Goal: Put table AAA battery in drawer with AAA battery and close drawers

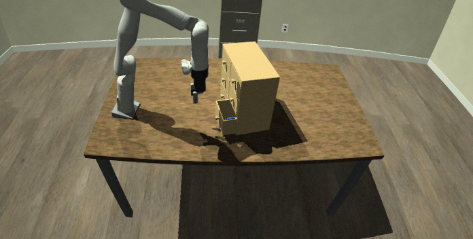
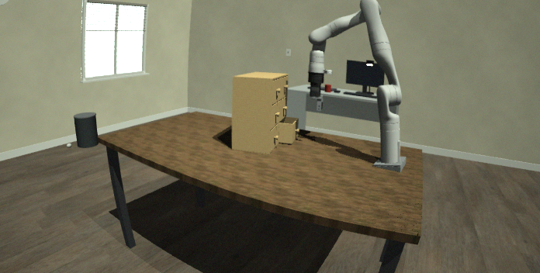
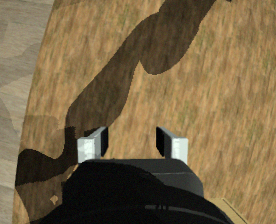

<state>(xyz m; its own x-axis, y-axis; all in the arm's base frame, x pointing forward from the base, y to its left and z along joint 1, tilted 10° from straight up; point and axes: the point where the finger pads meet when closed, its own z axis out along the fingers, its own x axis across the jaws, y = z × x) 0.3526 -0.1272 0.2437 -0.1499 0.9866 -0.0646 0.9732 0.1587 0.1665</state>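
The tool (image 1: 195, 98) hangs above the desk (image 1: 316, 108) with its fingers spread wide and nothing between them, a little way off from the chest (image 1: 253, 85). One bottom drawer (image 1: 225, 115) stands pulled out, with a blue AAA battery (image 1: 230, 118) inside. The loose battery can't be made out on the desk.

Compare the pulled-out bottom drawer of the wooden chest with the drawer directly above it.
The bottom drawer stands pulled out of the chest front; the drawer above it sits pushed in flush. The bottom drawer's inside shows from the top view, with a small blue thing lying in it; the upper drawer's contents are hidden. Both are the same tan wood with small front knobs.
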